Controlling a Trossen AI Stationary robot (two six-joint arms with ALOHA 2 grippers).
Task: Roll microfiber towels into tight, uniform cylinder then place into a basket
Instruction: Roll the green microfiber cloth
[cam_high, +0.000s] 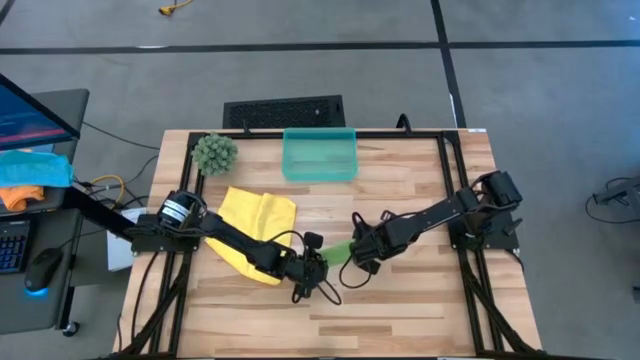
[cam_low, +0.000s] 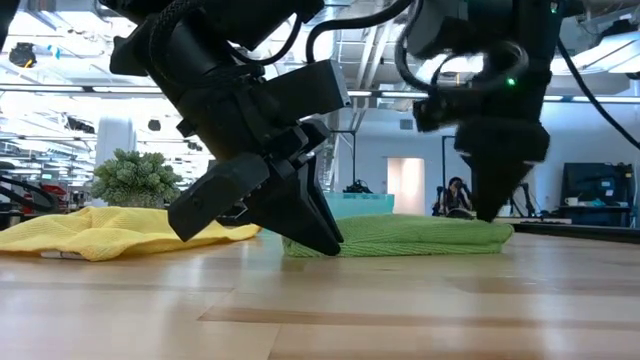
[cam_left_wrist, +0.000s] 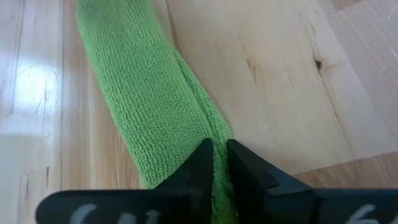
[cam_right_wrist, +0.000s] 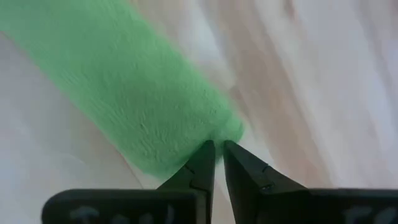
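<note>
The lime green towel (cam_high: 338, 250) is lying on the table (cam_high: 400, 310) near its middle as a long, narrow, folded or loosely rolled strip, and both arms are working on it from opposite ends. The left claw (cam_left_wrist: 220, 163) is pinching one end of the strip, its fingers drawn nearly together with a fold of green cloth caught between them, as the left wrist view is showing. The right claw (cam_right_wrist: 219, 158) is standing at the other end with its fingers almost together, their tips touching the cloth's corner; whether they are actually clamping any fabric I cannot tell for sure, though it does not look like a pinch. In the low view the strip is looking flattish rather than round, so I judge the rolling of this towel to be under way but not finished. The yellow towel (cam_high: 255, 222) is lying crumpled and unrolled on the table, partly under the left arm, between the spiky plant ball (cam_high: 214, 152) and the green strip. The basket (cam_high: 320, 155) is sitting at the far edge of the table, well apart from both towels, and seems to be holding nothing. So neither towel is in the basket yet: the green one needs tightening and carrying over, and the yellow one is awaiting the whole job.
</note>
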